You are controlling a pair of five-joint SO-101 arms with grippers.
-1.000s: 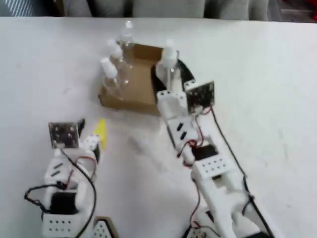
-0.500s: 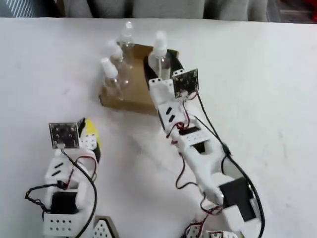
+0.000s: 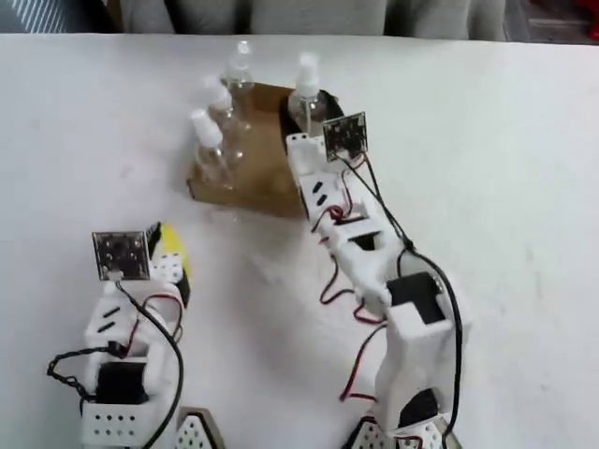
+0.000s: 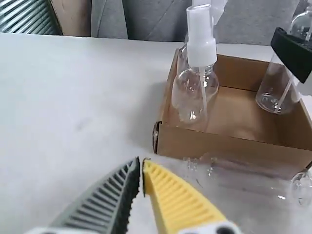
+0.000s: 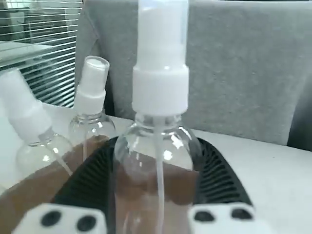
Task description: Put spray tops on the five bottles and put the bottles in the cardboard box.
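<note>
The cardboard box (image 3: 251, 178) stands at the middle back of the table. Three clear bottles with white spray tops stand along its left side (image 3: 208, 145) (image 3: 222, 105) (image 3: 241, 70). My right gripper (image 3: 306, 110) is shut on a fourth spray-topped bottle (image 3: 306, 84), upright at the box's far right corner; its black fingers (image 5: 92, 185) wrap the bottle (image 5: 156, 161). The left gripper (image 4: 141, 168) is shut and empty, low over the table in front of the box (image 4: 229, 141). A clear, bottle-like thing (image 4: 243, 183) lies before the box's near wall.
Open white tabletop (image 3: 505, 140) spreads to the right of the box and to the far left. My right arm (image 3: 365, 253) stretches diagonally across the middle. Grey chair backs (image 3: 309, 14) line the far edge.
The right arm has stretched out, carrying its bottle farther back and slightly left to the box's far right corner. My left arm has kept still.
</note>
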